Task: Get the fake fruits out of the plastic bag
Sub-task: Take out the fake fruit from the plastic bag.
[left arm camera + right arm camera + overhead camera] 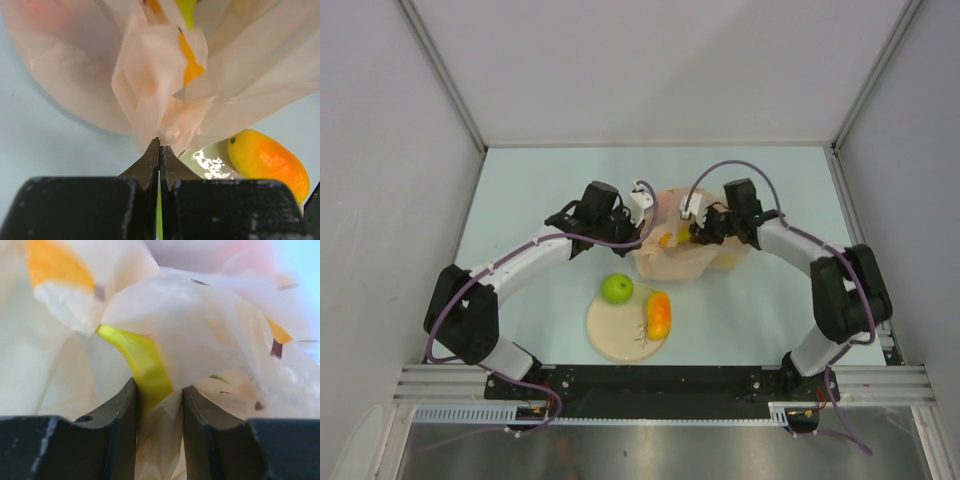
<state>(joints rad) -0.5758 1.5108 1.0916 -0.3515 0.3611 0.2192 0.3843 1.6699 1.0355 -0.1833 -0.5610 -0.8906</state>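
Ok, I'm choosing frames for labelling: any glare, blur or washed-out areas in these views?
Top external: even light, sharp, soft shadows. Left wrist: white glare on the plate. Right wrist: bag very near, soft and washed out; yellow fruit between the fingers clearer.

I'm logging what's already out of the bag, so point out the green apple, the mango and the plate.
green apple (616, 289), top external view, middle of its top.
mango (267, 162), left wrist view, middle of its orange side.
plate (615, 338), top external view, bare near-left surface.
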